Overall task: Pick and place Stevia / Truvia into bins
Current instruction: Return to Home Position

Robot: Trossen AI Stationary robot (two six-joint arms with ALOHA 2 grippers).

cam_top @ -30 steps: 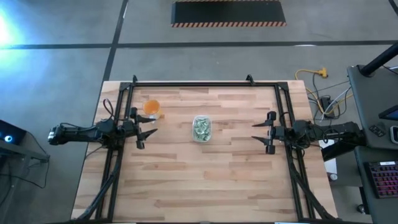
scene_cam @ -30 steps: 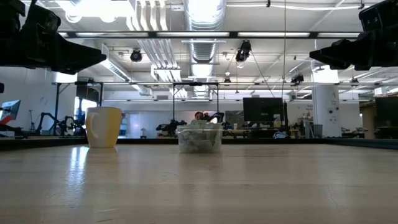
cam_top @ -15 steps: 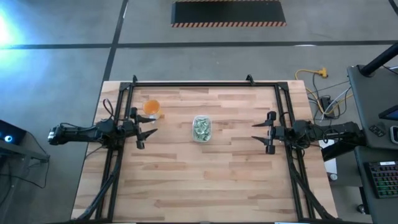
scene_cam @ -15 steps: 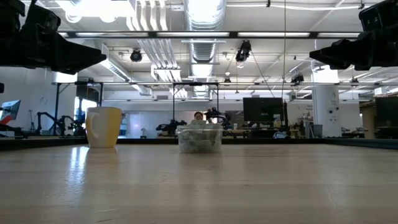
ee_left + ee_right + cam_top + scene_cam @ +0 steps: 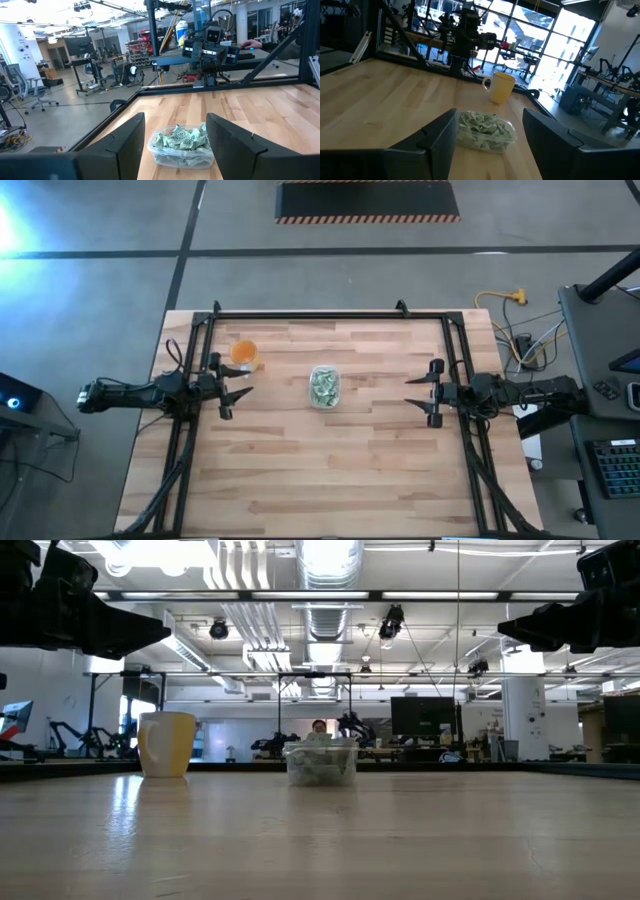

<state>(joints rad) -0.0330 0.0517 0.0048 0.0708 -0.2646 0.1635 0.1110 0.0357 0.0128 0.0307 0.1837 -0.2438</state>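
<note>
left gripper [image 5: 244, 385] spread and raised, right gripper [image 5: 410, 391] mirroring it

Table [image 5: 330, 460] pale wood planks, smooth, slight sheen; bin [image 5: 172, 159] clear glossy plastic; sachets [image 5: 182, 140] crumpled paper.

Green-and-white sachets [image 5: 181, 139], clear bin [image 5: 175, 159], yellow cup [image 5: 243, 352], pale-planked table [image 5: 330, 470]

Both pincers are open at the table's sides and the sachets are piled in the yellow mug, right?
Not the mug: the left wrist view shows the sachets piled in the clear container. Left pincer and right pincer are open.
</note>
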